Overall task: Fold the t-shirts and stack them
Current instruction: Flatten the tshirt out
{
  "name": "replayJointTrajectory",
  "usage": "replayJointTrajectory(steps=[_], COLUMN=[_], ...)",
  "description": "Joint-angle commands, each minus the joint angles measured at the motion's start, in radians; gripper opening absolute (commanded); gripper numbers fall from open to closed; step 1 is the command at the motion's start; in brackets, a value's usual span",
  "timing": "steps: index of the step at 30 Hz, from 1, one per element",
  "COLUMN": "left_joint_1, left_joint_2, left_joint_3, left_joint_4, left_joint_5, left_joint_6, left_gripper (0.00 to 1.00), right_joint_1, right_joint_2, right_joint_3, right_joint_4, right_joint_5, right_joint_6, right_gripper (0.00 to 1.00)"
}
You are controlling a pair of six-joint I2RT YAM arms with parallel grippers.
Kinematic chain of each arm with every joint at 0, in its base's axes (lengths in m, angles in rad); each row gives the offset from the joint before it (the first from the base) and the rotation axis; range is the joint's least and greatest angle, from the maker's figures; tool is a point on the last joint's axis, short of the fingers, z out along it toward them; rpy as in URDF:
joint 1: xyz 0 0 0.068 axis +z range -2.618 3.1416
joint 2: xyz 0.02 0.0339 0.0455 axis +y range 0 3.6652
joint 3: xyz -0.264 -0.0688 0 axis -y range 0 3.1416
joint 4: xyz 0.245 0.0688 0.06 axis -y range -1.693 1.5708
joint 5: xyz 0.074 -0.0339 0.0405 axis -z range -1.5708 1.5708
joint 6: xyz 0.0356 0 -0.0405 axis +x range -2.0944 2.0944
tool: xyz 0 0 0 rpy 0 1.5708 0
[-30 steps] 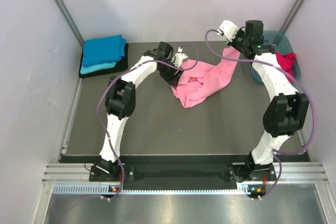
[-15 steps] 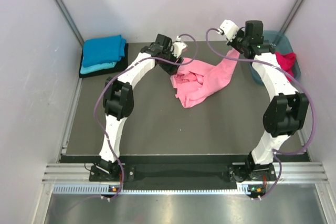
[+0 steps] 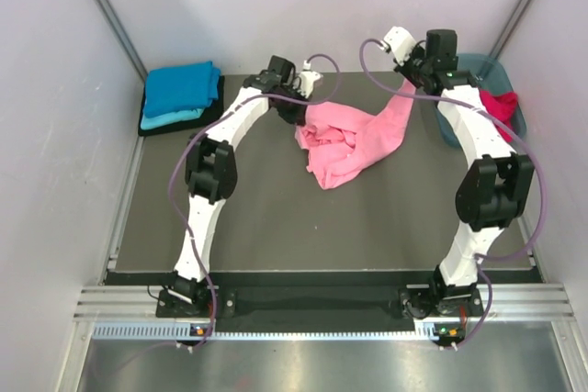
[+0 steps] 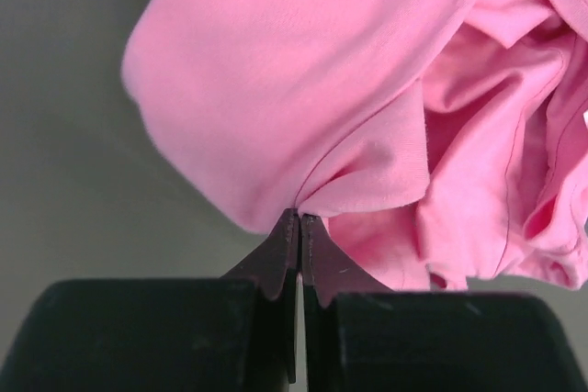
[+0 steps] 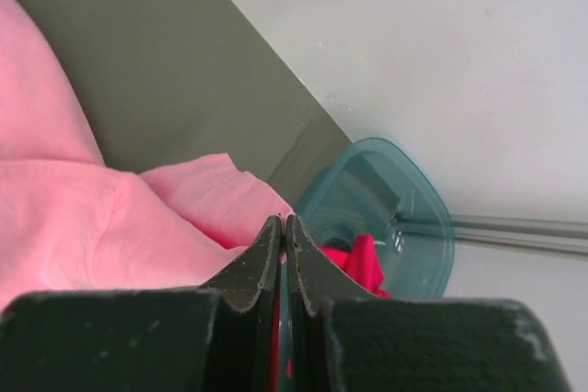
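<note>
Soft, even light is coming from above in the top view, so the arms [image 3: 207,172] are making only faint shadows on the dark table [image 3: 276,227], and the metal strip [image 3: 322,364] at 6 o'clock is shining a little. In both wrist views the black fingers [image 4: 274,268] at 6 o'clock are looking a bit blurry, while the pink shirt [image 4: 276,71] is showing up bright and clear.

A bunched pink t-shirt [image 3: 354,140] stretches between the left gripper [image 3: 300,101] and right gripper [image 3: 411,80] at the table's [image 3: 276,218] far side, a folded stack [image 3: 181,95] far left, a red shirt [image 3: 501,105] in the tub [image 3: 479,62] far right.
</note>
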Motion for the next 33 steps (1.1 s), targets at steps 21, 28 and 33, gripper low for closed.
replayJointTrajectory(steps=[21, 28, 33], left_joint_1=[0.051, 0.053, 0.053], left_joint_2=[-0.671, -0.679, -0.686], left_joint_3=[-0.444, -0.595, -0.760], left_joint_4=[-0.469, -0.283, -0.251], left_joint_5=[0.132, -0.066, -0.164], left_joint_6=[0.204, 0.247, 0.274], left_gripper=[0.34, 0.36, 0.37], right_joint_1=[-0.063, -0.063, -0.065], right_joint_2=[-0.196, -0.112, -0.041], right_joint_3=[-0.128, -0.074, 0.010], right_joint_4=[0.030, 0.009, -0.014], right_joint_5=[-0.136, -0.137, -0.136], right_joint_6=[0.285, 0.277, 0.265], right_gripper=[0.00, 0.00, 0.00])
